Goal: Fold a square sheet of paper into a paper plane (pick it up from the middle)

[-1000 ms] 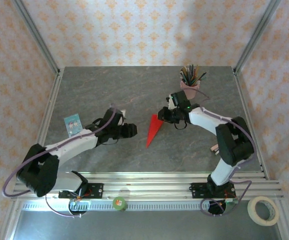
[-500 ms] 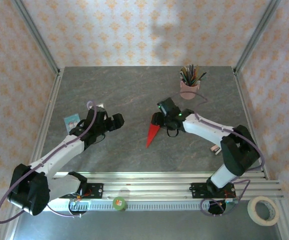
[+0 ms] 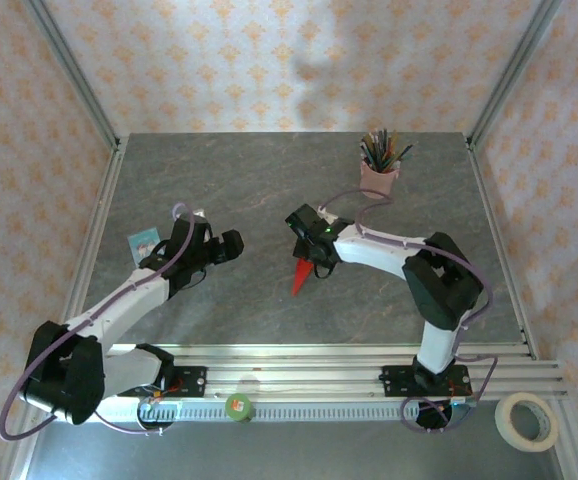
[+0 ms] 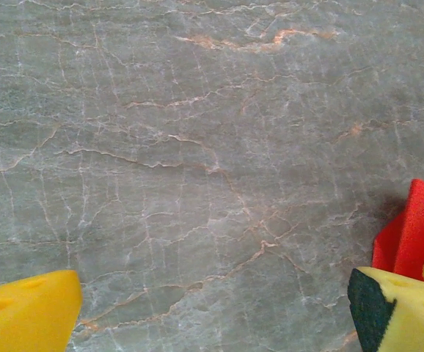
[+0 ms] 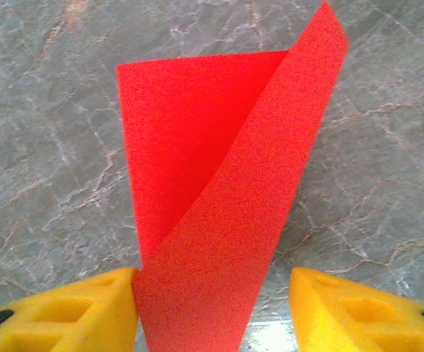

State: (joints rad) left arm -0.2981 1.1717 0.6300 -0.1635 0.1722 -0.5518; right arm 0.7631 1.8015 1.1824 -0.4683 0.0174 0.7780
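Paper plane (image 5: 219,183) half-creased, flap lifted | right gripper (image 5: 212,293) shifted over it, jaws apart astride | left gripper (image 4: 212,293) backed away, jaws wide, empty | likely crease-pressing next

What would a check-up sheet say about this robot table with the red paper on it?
Surface: grey marbled table, flat.
Job's things: red paper plane, folded to a pointed dart, lying mid-table, one flap raised.
Clutter: pink pencil cup at the back; small card on the left; tape roll and green disc in front of the rail.
Grippers: left gripper open over bare table; right gripper open, fingers either side of the plane.
Cables: purple cables loop along both arms.
Surroundings: patterned walls, metal frame posts.
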